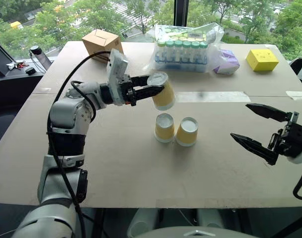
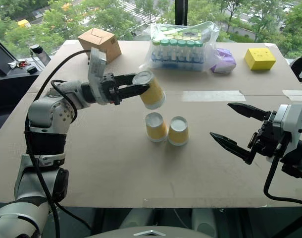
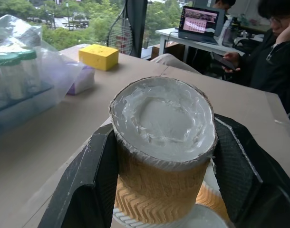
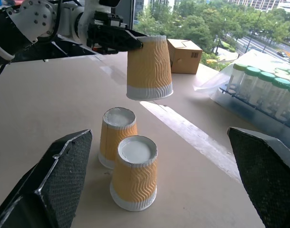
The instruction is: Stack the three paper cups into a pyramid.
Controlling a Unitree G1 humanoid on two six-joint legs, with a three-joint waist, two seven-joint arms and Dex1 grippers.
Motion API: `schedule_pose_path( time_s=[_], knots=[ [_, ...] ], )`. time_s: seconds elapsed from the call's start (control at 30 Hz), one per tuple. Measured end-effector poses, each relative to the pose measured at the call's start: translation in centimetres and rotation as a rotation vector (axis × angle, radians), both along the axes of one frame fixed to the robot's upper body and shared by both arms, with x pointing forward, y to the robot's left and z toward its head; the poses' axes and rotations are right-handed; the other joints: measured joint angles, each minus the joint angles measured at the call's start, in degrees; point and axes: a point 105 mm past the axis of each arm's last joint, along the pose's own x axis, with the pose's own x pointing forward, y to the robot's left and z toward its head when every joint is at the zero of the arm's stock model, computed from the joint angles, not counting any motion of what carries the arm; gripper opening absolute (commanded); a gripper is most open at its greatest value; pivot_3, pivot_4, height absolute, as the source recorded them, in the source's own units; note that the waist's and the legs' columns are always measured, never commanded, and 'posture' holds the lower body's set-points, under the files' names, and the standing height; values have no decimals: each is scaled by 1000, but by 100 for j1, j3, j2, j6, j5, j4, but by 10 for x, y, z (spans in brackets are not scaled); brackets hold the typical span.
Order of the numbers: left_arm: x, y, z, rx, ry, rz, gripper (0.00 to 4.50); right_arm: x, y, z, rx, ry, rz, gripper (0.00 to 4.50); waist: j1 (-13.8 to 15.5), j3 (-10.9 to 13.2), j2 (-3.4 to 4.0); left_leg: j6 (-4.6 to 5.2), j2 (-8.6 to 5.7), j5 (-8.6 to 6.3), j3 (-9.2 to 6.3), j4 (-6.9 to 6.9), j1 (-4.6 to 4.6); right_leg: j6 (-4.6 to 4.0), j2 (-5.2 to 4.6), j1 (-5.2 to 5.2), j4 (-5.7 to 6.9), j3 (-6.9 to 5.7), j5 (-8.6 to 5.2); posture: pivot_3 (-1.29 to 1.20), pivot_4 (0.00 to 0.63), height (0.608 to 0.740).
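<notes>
The left gripper [image 1: 147, 89] clamps the third paper cup [image 1: 163, 93] upside down, in the air above the two paper cups [image 1: 176, 129] that stand inverted and side by side on the table [image 1: 141, 163]. The right gripper [image 1: 253, 128] hangs to the right of them, fingers spread wide, holding nothing.

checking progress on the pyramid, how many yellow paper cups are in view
3. Two cups stand upside down, side by side, on the table. The third cup is held in the air above them, clamped in the left tool.
</notes>
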Motion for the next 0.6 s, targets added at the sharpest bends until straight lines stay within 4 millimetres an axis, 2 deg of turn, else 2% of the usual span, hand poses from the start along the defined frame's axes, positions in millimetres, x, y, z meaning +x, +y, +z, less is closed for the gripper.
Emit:
schedule_pose_path(
  time_s=[0.07, 0.23, 0.3, 0.33, 0.4, 0.6],
  knots=[
    [-10, -8, 3, 23, -2, -50, 2214, 0, 0, -1, 0, 4, 0, 4500, -12, -1, 2, 0, 1, 0, 4, -3, 6, 0, 1, 1, 1, 4, 0, 0, 150, 740],
    [-15, -21, -16, 95, 40, -90, 2214, 0, -1, -4, -4, 17, -3, 4500, -14, -1, 2, 0, 3, 0, 4, 0, 10, 0, 6, 4, 7, 5, 0, 0, 150, 740],
    [-14, -23, -24, 118, 43, -85, 2214, -1, 0, -7, -5, 27, -2, 4500, -9, -1, 1, 0, 2, 0, 4, 1, 10, 0, 5, 5, 6, 5, 0, 0, 150, 740],
    [-14, -23, -35, 142, 59, -85, 2214, -1, 0, -11, -6, 40, -4, 4500, -4, 0, 1, 0, 2, 0, 4, 1, 9, 0, 5, 4, 5, 5, 0, 0, 150, 740],
    [-14, -24, -40, 151, 72, -87, 2214, -2, 0, -11, -7, 42, -7, 4500, 3, 0, 0, 0, 2, 0, 4, 1, 7, 0, 5, 4, 4, 5, 0, 0, 150, 740],
    [-14, -23, -40, 171, 42, -100, 2214, -7, 1, -15, -28, 39, -5, 4500, 5, 0, 0, 0, 2, 0, 3, 2, 8, 0, 4, 5, 4, 4, 0, 0, 150, 740]
  ],
)
